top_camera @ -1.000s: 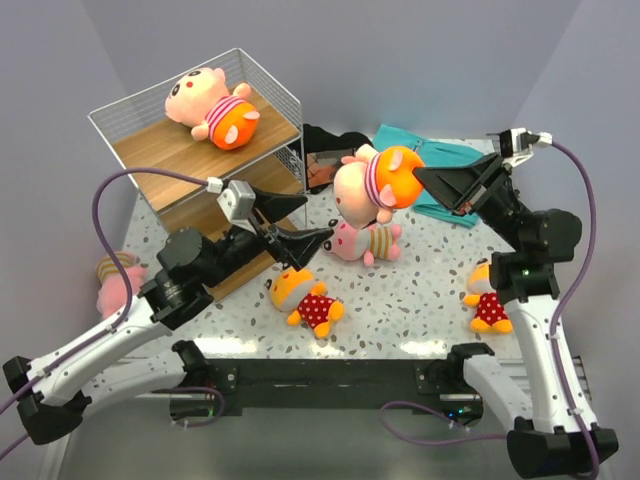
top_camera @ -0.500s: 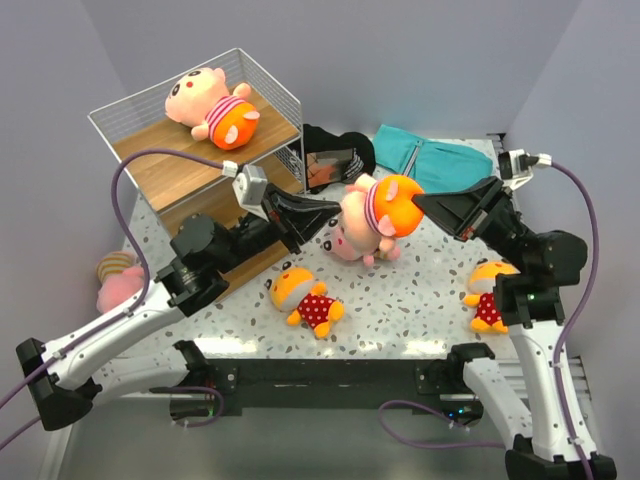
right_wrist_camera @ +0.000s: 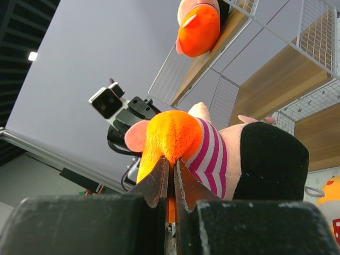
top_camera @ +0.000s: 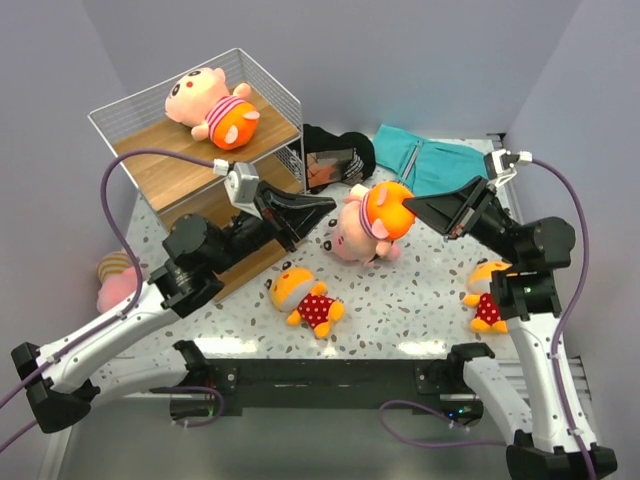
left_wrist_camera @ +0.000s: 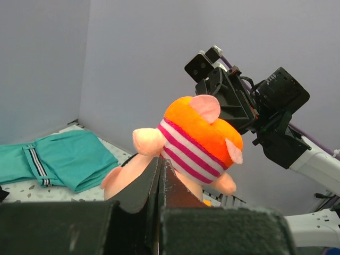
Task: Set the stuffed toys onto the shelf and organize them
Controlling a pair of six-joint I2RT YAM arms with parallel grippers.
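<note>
One-fifth complete at best, by own judgement. Counted six stuffed toys in the top view. Found only a pink-headed plush doll in striped top and orange shorts (top_camera: pixel 212 105) shelved, lying on the top board of the white wire-mesh shelf with light wooden boards (top_camera: pixel 150 150). Saw a second striped pink doll (top_camera: pixel 368 222) raised above the speckled table (top_camera: pixel 420 290), between the two arms and near the shelf's front.

Noted right gripper (top_camera: pixel 410 203) clamped shut on its orange shorts. Noted left gripper (top_camera: pixel 325 207) closed tight against its other side; could not tell whether pinching any fabric.

Logged as remaining: an orange-headed doll in red polka dots (top_camera: pixel 305 300) on the table in front, a matching polka-dot doll (top_camera: pixel 488 297) beside the right arm, a pink doll on the table behind the raised one, and a pink doll (top_camera: pixel 115 283) low at the far left.
</note>
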